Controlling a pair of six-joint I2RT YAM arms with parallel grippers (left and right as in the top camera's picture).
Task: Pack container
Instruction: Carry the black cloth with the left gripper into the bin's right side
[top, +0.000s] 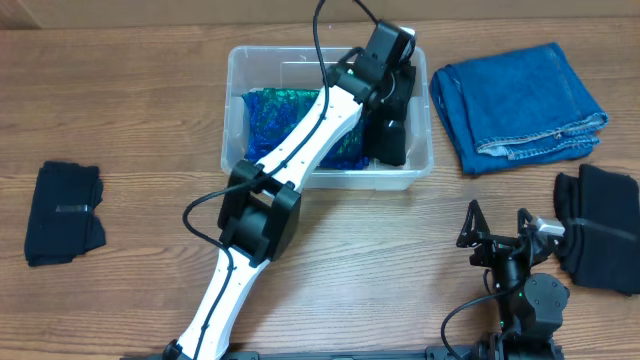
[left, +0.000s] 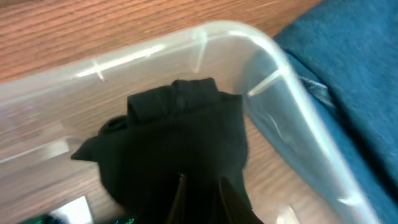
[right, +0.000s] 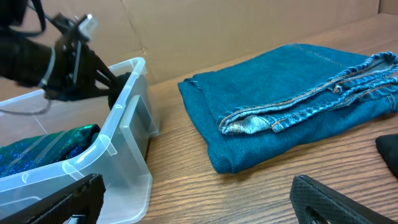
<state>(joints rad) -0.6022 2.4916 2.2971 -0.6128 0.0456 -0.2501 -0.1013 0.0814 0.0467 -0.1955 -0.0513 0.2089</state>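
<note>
left tool (left: 202, 198) over black cloth (left: 180, 137) in container (top: 232, 110) — grip unclear (dark on dark); right tool (top: 497, 226) gapes.

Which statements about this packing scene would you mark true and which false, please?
1. The folded jeans lie inside the container. False: the jeans lie on the table beside the container.
2. A shiny blue-green garment lies in the container. True: the blue-green garment is inside it.
3. The left pincer reaches into the container. True: the left pincer is at the black garment inside.
4. The right pincer holds a dark cloth. False: the right pincer is open and empty; a dark cloth lies on the table beside it.
</note>
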